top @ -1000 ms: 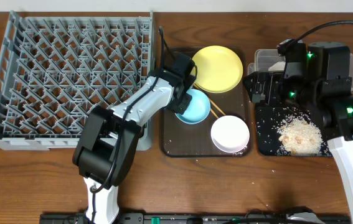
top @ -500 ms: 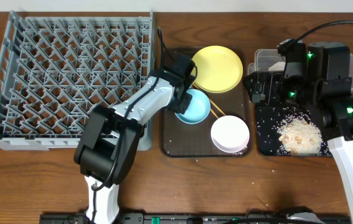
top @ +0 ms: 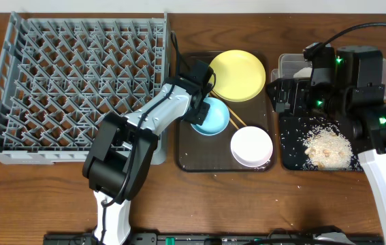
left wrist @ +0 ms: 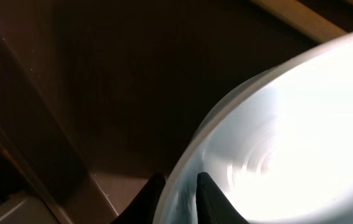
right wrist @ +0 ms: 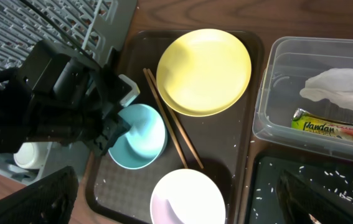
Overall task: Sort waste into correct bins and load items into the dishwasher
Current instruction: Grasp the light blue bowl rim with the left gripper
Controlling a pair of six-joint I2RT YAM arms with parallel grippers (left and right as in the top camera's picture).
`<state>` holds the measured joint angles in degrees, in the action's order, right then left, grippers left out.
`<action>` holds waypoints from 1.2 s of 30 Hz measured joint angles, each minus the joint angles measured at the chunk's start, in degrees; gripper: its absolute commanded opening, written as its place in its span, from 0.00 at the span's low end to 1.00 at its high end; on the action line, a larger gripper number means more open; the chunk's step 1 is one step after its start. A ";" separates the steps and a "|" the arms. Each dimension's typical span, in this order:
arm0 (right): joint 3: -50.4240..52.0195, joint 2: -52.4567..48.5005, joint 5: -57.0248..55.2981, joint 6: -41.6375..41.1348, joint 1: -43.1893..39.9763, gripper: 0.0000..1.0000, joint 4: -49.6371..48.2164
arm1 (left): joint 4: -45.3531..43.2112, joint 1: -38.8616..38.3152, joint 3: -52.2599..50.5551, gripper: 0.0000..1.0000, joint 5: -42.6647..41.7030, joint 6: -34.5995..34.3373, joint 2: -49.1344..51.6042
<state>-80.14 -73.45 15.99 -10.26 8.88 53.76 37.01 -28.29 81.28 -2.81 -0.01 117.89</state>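
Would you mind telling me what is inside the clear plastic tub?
A crumpled white napkin and a green-and-yellow wrapper lie in the clear tub. Anything beneath the napkin is covered; the right end is cropped.

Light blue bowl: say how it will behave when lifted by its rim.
The light blue bowl looks rigid, so it should keep its shape. Pinched at one spot on its rim by the left gripper, it will probably hang tilted. Its glossy inside may let it slip or swivel.

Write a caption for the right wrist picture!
Left jaws straddle the rim of the blue bowl, beside chopsticks, yellow plate and white bowl.
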 measured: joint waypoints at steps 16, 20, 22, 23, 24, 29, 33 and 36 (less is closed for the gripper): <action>0.00 0.00 0.00 0.02 0.02 0.99 0.00 | -0.04 0.00 0.00 0.08 -1.05 -1.70 -1.18; 0.00 0.00 0.00 0.02 0.02 0.99 0.00 | 0.07 0.00 -0.24 0.07 -0.79 -1.70 -4.59; 0.00 0.00 0.00 0.02 0.02 0.99 0.00 | 0.04 0.00 -0.26 0.07 -0.66 -1.70 -7.06; 0.00 0.00 0.00 0.00 0.02 0.99 0.00 | 0.04 0.00 -0.26 0.08 -0.61 -1.70 -8.44; 0.00 0.00 0.00 0.02 0.02 0.99 0.00 | 0.04 0.00 -0.26 0.07 -0.59 -1.70 -9.92; 0.00 0.00 0.00 0.02 0.02 0.99 0.00 | 0.02 0.00 -0.26 0.07 -0.17 -1.70 -14.08; 0.00 0.00 0.00 0.00 0.02 0.99 0.00 | 0.46 0.00 -0.26 0.07 -0.09 -2.23 -13.88; 0.00 0.00 0.00 0.00 0.02 0.99 0.00 | 0.94 0.00 -0.26 0.08 0.44 -3.23 -13.66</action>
<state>-80.14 -73.45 15.99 -10.26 8.91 53.76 37.95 -28.29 81.01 -2.37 -3.25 104.22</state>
